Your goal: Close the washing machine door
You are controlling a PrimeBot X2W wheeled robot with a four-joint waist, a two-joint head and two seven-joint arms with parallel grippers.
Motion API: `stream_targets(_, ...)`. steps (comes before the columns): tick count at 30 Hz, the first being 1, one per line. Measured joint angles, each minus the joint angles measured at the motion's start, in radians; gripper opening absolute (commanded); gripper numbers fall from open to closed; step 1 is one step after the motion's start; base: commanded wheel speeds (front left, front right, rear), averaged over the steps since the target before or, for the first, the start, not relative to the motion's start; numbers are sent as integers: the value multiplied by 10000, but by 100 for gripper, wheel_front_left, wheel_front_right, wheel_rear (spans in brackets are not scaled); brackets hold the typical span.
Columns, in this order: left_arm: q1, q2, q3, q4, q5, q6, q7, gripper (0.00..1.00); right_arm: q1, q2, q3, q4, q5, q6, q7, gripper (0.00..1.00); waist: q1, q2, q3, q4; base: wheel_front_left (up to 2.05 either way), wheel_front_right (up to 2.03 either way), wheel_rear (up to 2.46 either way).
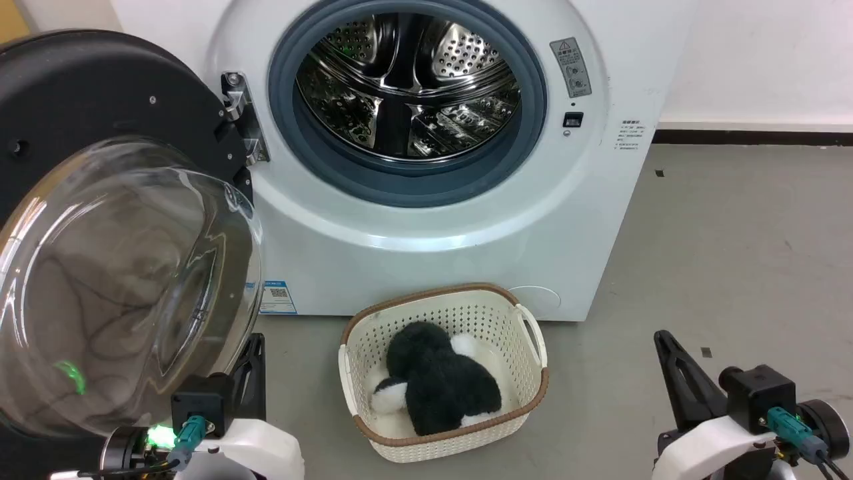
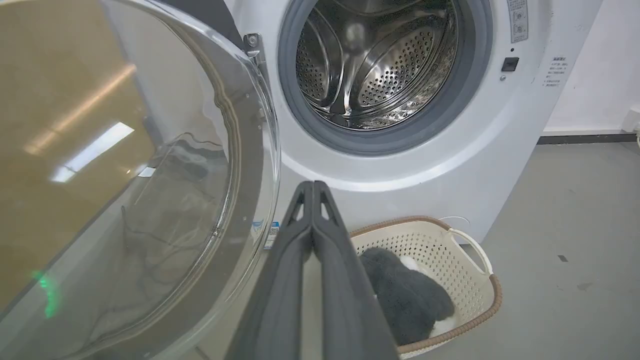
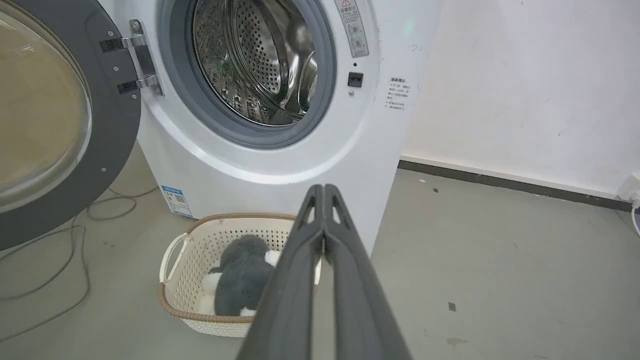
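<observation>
White forearms [image 1: 260, 447] carry black camera blocks [image 1: 756, 393], teal cable plugs [image 1: 786, 423], long dark fingers [image 2: 287, 280]

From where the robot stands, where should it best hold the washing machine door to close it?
Probably the black frame of the washing machine door, at the edge far from its hinge, coming from the left with the left pincer: the glass bowl is smooth and bulging.

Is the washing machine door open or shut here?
Open. The washing machine door is swung out leftward on its hinge, leaving the steel drum exposed.
</observation>
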Motion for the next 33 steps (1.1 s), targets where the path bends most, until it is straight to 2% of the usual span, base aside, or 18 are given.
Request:
stream_targets(10, 0, 0, 2, 0, 0, 0, 0, 0, 0, 0, 0, 0, 0, 0, 0, 0, 0, 0, 0, 0, 0, 0, 0)
stream_targets(11, 3, 0, 0, 4, -2, 0, 0, 100, 2, -2, 0, 2, 6, 0, 0, 100, 0, 0, 0, 0, 0, 0, 0)
stream_targets(33, 5, -2, -125, 128, -94, 12, -374, 100, 12, -2, 33, 15, 278, 0, -366, 100, 0, 0, -1, 213, 0, 0, 0)
